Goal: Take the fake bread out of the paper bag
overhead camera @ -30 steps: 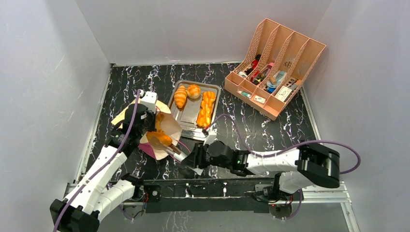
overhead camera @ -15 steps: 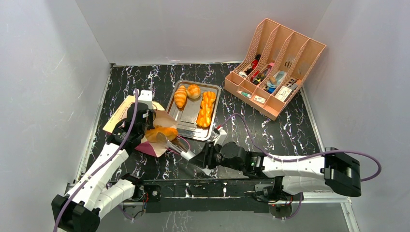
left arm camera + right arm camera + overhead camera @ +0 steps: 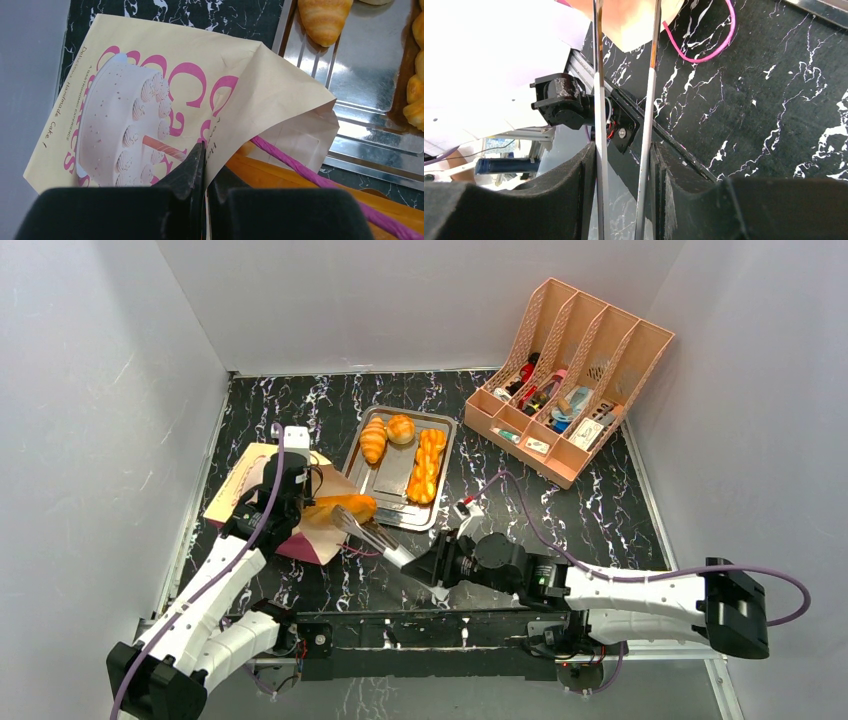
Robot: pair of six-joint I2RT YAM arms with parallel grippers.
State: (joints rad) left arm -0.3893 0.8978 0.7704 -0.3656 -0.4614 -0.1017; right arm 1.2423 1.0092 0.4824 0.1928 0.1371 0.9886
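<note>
The cream paper bag [image 3: 240, 482] with its magenta cake print lies tilted on the left of the table, mouth toward the tray. My left gripper [image 3: 204, 150] is shut on the bag's upper edge [image 3: 150, 90]. My right gripper [image 3: 624, 155] is shut on metal tongs [image 3: 378, 542], squeezing both arms [image 3: 599, 100]. The tongs' tips clamp a long golden baguette [image 3: 342, 507] that sticks out of the bag's mouth. Its orange side [image 3: 285, 175] shows under the paper. A croissant [image 3: 373, 439], a round roll [image 3: 400, 428] and a braided loaf [image 3: 428, 465] lie on the steel tray [image 3: 390, 480].
A peach file rack [image 3: 570, 360] holding small items stands at the back right. The bag's pink cord handle [image 3: 709, 50] loops over the black marble tabletop. White walls enclose the table on three sides. The rail with the arm bases runs along the near edge.
My right arm has drawn back to the right with the tongs, pulling the baguette farther out of the bag. The left gripper has shifted left and the bag lies flatter.
</note>
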